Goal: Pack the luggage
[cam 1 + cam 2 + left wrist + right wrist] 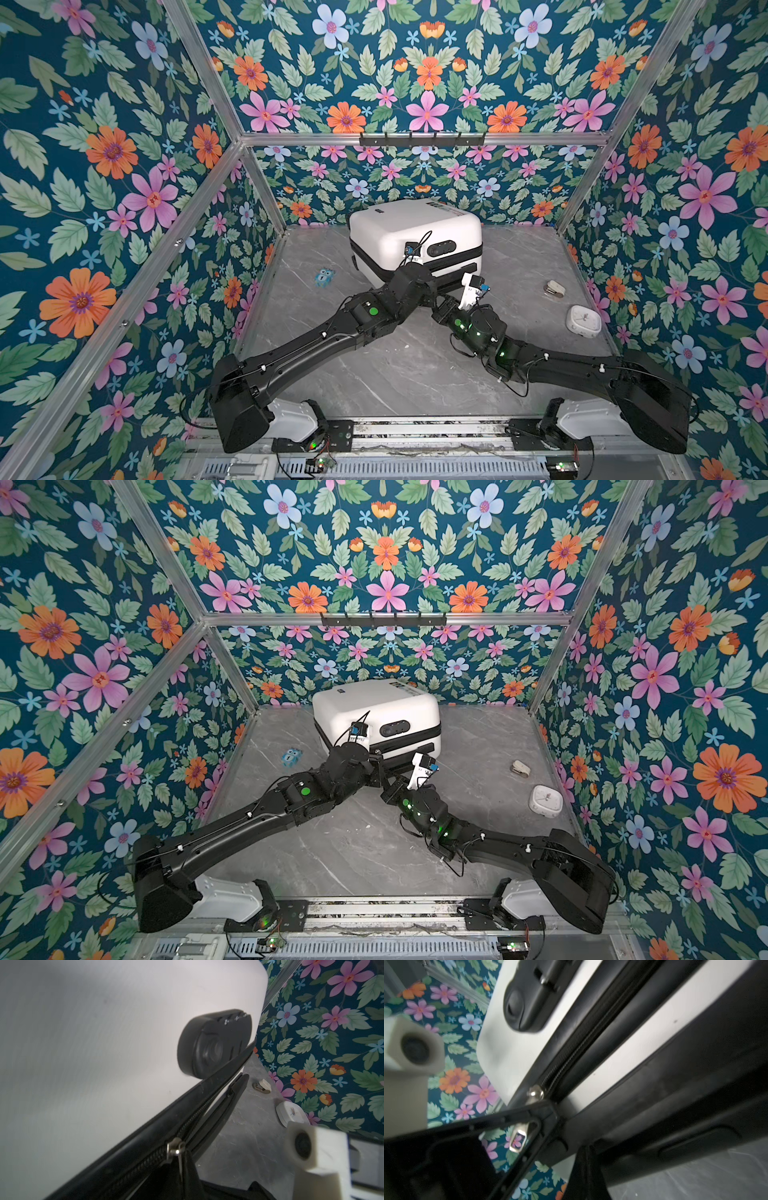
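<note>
The luggage [399, 224] [365, 704], a white hard-shell suitcase, lies closed at the back middle of the table, its black combination lock [214, 1043] facing me. My left gripper [182, 1160] is shut on the metal zipper pull [518, 1139], which hangs from the silver slider [174, 1148] on the black zipper band. My right gripper [586, 1152] is shut just beside it, its tip against the lower shell next to the black side handle [699, 1142]. Nothing shows between its fingers. In both top views the wrists hide both grippers at the suitcase's front side.
A small blue owl toy [324, 277] lies left of the suitcase. A beige stapler-like object [554, 288] and a white square clock [583, 319] lie near the right wall. A black hook rail [423, 139] hangs on the back wall. Both arms cross the grey marble table [395, 374].
</note>
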Tool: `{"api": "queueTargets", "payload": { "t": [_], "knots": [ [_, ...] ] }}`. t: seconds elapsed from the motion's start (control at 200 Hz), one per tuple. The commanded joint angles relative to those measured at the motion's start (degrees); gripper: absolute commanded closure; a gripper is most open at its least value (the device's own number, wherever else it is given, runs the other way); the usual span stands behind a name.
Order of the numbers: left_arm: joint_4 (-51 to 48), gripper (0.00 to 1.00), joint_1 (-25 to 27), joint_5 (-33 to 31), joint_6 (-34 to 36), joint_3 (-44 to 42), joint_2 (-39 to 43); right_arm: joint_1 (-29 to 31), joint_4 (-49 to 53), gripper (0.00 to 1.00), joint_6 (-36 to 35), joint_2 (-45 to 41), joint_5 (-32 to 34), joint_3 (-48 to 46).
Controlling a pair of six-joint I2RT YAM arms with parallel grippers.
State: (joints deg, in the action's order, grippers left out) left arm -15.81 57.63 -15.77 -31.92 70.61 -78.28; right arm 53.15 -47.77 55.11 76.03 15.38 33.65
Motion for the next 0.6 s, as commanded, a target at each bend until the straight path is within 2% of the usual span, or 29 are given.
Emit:
{"api": "queueTargets", "payload": {
  "t": [0.0,0.13,0.21,0.29,0.36,0.44,0.505,0.595],
  "knots": [
    [9.92,1.00,1.17,10.02,2.06,-0.25,0.55,-0.10,-2.51,1.00,-1.76,-1.13,-1.22,-0.78],
    [7.91,1.00,0.08,5.76,1.51,-3.49,1.39,-0.50,5.41,1.00,-3.14,-5.79,1.41,-1.66],
    [8.20,1.00,-1.10,5.70,0.43,-6.83,2.20,-2.78,16.82,1.00,-4.15,-9.74,-0.07,-0.38],
    [9.18,1.00,-2.22,5.16,-0.69,-10.77,3.25,-6.27,23.23,1.00,-5.73,-13.89,-4.03,-0.75],
    [10.77,1.00,-3.19,4.92,-1.49,-14.42,4.28,-8.19,25.43,0.60,-8.62,-18.12,-5.71,-2.33],
    [13.26,1.00,-3.99,5.13,-2.17,-18.45,4.89,-8.58,30.68,0.30,-13.21,-23.03,-4.73,-2.04],
    [15.89,1.00,-4.17,5.31,-2.10,-21.40,4.90,-8.82,35.35,0.17,-16.24,-25.37,-3.64,-0.77],
    [19.79,1.00,-4.19,5.00,-1.75,-24.91,4.29,-10.10,40.46,0.09,-18.46,-26.70,-3.62,1.17]
  ]
}}
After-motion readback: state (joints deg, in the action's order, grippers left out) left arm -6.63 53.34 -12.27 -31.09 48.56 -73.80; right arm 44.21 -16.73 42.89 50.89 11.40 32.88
